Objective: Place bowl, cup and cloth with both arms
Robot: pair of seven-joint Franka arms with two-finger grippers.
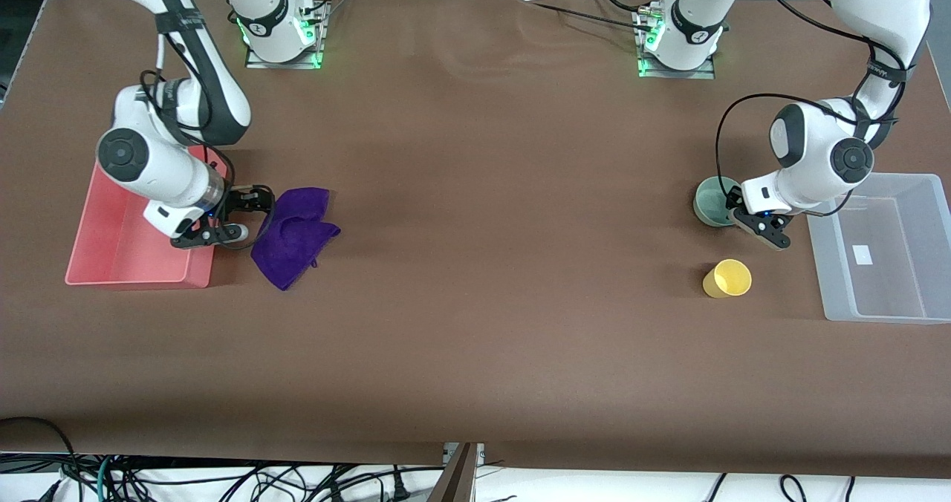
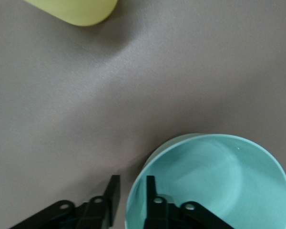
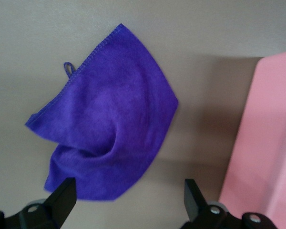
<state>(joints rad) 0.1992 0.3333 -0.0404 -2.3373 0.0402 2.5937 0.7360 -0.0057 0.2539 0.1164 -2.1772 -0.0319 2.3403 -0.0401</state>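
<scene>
The pale green bowl stands on the table toward the left arm's end. My left gripper is low at its rim. In the left wrist view the bowl has one finger inside the rim and one outside, narrowly apart, with small gaps showing around the rim; left gripper. The yellow cup lies nearer the front camera, and its edge shows in the left wrist view. The purple cloth lies crumpled beside my right gripper, which is wide open and empty at the edge of the cloth.
A pink tray sits by the right gripper toward the right arm's end and shows in the right wrist view. A clear plastic bin sits beside the bowl and cup at the left arm's end. The table is covered in brown.
</scene>
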